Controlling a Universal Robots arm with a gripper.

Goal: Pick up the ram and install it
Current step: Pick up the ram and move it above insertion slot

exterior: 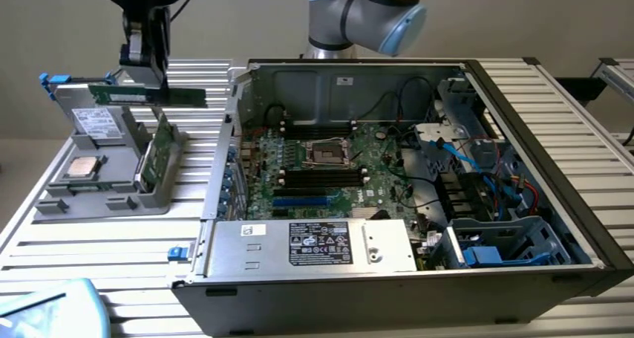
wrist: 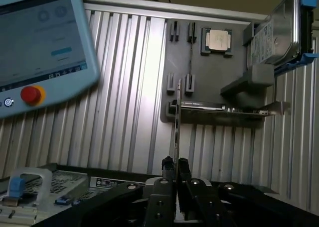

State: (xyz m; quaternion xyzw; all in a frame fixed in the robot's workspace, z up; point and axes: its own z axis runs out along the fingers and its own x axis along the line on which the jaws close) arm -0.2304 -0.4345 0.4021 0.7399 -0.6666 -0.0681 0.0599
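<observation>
In the exterior view, a teach pendant (exterior: 40,308) sits nearest, at seven o'clock. Beyond it, toward five o'clock, the open computer case (exterior: 554,130) lies on the slatted aluminium table (exterior: 99,256), its power supply (exterior: 317,245) along the front edge. Behind that sits the motherboard (exterior: 367,167), with its CPU socket (exterior: 324,152) between black memory slots (exterior: 317,176).

At nine o'clock stands a grey parts holder (exterior: 59,204) carrying a processor (exterior: 85,167), a hard drive (exterior: 94,119) and an upright green expansion card (exterior: 154,156).

Farther back, at ten o'clock, the gripper (exterior: 154,84) hangs over the holder, pressed together on the ram (exterior: 119,93). The ram sits at the gripper's six o'clock, lying level, sticking out toward both three and nine o'clock, above the green card and well apart from the motherboard.

In the wrist view the fingers (wrist: 168,167) pinch the ram (wrist: 178,122), seen edge-on as a thin strip reaching out toward the holder (wrist: 199,77).
</observation>
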